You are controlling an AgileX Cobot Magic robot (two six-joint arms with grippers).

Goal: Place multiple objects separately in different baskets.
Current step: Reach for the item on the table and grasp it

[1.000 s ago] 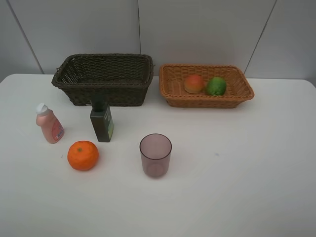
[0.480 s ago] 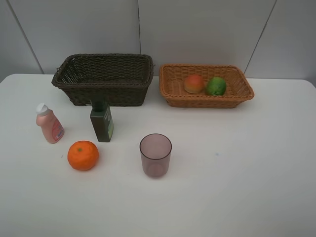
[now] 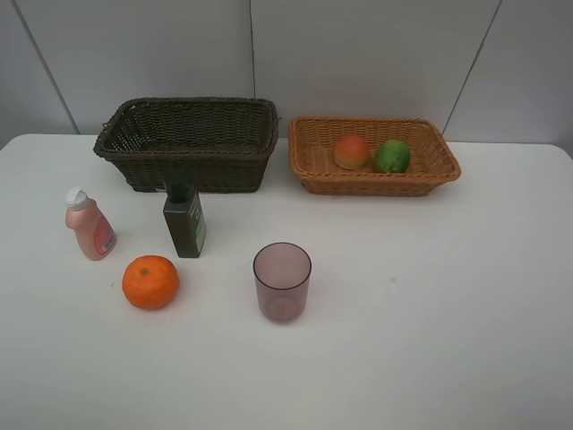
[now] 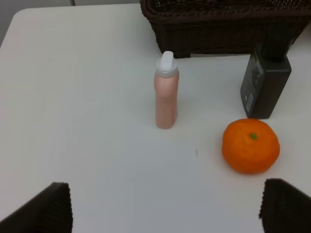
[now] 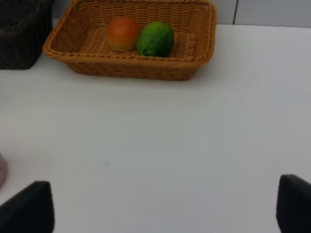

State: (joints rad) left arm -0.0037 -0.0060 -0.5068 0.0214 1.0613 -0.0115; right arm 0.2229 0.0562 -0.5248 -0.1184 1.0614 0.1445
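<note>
The dark brown basket [image 3: 188,143] stands at the back left and looks empty. The light tan basket [image 3: 372,154] stands to its right and holds the peach-like fruit [image 3: 352,151] and the green lime [image 3: 391,156]. In front of the dark basket stand the pink bottle [image 3: 89,225], the dark green bottle [image 3: 184,220], the orange [image 3: 150,282] and the purplish cup [image 3: 282,281]. My left gripper [image 4: 167,208] is open and empty, short of the pink bottle [image 4: 166,91] and the orange [image 4: 250,145]. My right gripper [image 5: 160,206] is open and empty, well short of the tan basket [image 5: 131,43]. Neither arm shows in the high view.
The white table [image 3: 430,296] ends at a grey panelled wall [image 3: 358,54] just behind the baskets. The dark green bottle [image 4: 266,82] stands close to the dark basket's front wall [image 4: 218,29]. The cup's edge shows in the right wrist view [image 5: 2,174].
</note>
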